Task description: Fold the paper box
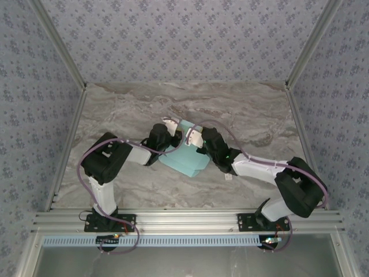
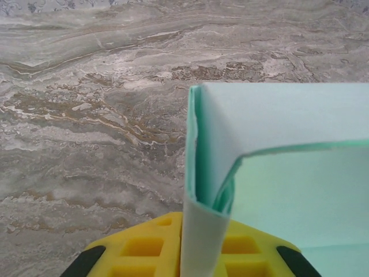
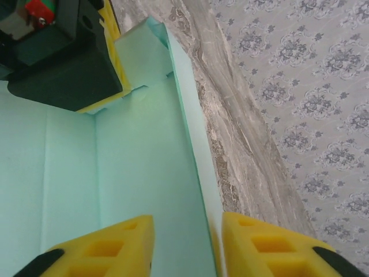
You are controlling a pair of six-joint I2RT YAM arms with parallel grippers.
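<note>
Pinched a paper box (image 1: 185, 160) flap in left gripper (image 1: 172, 129); straddled one wall with right gripper (image 3: 187, 248), spread, at worktop (image 1: 248, 112) centre.

Left arm (image 1: 112, 158) and right arm (image 1: 277, 176) rise from the lower corners of the top view, elbows out, wrists meeting at frame centre. Left gripper (image 1: 171, 130) pinches the paper box (image 1: 183, 157). Right gripper (image 1: 195, 137) has its yellow fingers (image 3: 104, 251) parted.
</note>
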